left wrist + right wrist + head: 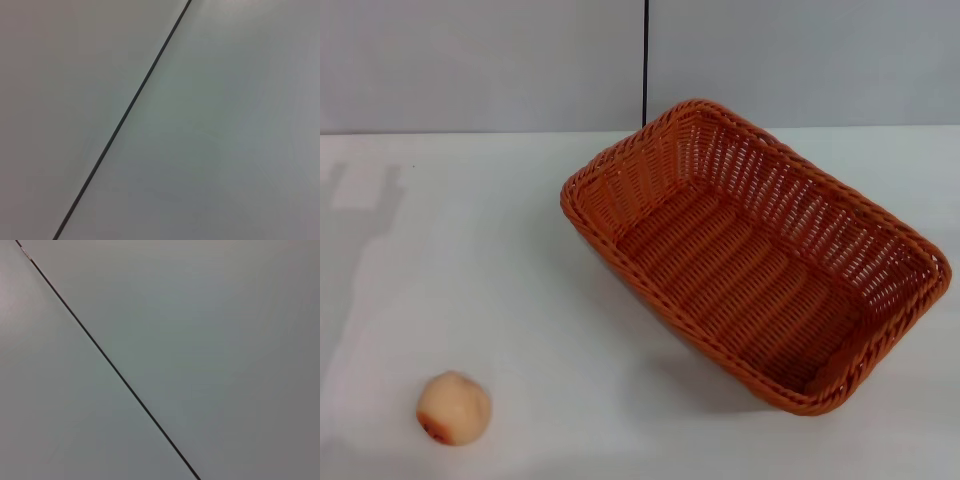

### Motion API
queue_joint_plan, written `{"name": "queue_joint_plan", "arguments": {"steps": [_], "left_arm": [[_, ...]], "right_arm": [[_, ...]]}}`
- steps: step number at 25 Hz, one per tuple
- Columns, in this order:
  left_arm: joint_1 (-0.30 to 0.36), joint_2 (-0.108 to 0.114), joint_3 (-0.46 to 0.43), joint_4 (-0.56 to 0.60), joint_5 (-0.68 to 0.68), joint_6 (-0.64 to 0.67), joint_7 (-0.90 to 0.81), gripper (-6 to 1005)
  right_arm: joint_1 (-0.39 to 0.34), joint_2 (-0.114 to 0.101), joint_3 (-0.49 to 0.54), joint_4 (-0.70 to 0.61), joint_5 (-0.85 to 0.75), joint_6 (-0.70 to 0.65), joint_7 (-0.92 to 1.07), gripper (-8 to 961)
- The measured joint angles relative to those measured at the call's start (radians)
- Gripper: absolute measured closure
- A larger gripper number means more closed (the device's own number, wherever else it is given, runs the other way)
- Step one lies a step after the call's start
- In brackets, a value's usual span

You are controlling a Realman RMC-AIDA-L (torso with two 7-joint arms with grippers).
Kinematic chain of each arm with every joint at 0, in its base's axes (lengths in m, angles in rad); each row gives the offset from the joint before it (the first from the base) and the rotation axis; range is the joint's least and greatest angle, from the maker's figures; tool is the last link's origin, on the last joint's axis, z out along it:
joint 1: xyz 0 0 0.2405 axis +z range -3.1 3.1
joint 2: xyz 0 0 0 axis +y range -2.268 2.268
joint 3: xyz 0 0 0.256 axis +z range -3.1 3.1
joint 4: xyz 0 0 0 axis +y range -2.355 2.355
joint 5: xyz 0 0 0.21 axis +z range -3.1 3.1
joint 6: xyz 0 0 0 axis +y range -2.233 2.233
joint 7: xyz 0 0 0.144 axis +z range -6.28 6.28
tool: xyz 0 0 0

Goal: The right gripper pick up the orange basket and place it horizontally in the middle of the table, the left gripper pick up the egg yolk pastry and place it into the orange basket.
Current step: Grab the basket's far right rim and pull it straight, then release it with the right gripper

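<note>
The orange basket (750, 250) lies on the white table (500, 260) right of centre, turned at a slant, with nothing inside it. The egg yolk pastry (453, 408) is a pale peach ball with a reddish spot, resting near the table's front left. Neither gripper appears in the head view. Both wrist views take in only a plain grey wall with one thin dark seam (125, 117) (107, 360), and no fingers.
A grey wall with a vertical dark seam (645, 60) stands behind the table's far edge. A faint shadow (365, 200) falls on the table at the far left. Bare tabletop stretches between the pastry and the basket.
</note>
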Motion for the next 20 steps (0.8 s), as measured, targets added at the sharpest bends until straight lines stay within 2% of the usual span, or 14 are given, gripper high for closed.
{"name": "queue_joint_plan", "arguments": {"steps": [8,11,12,13,15,20], "left_arm": [[0.0,0.0,0.002,0.003,0.0,-0.006,0.0,201],[0.0,0.0,0.001,0.003,0.0,-0.006,0.0,201],[0.0,0.0,0.001,0.003,0.0,-0.006,0.0,202],[0.0,0.0,0.001,0.003,0.0,-0.006,0.0,202],[0.0,0.0,0.002,0.003,0.0,-0.006,0.0,202],[0.004,0.0,0.0,0.003,0.0,-0.006,0.0,203]], "right_arm": [[0.001,-0.007,-0.009,-0.003,-0.014,-0.004,0.026,345],[0.004,-0.018,-0.058,-0.03,-0.018,-0.028,0.085,345],[0.006,-0.029,-0.111,-0.067,-0.018,-0.05,0.134,345],[0.006,-0.029,-0.111,-0.067,-0.018,-0.05,0.134,345],[0.007,-0.043,-0.161,-0.116,-0.023,-0.063,0.193,345],[0.009,-0.094,-0.218,-0.287,-0.081,-0.114,0.381,346]]}}
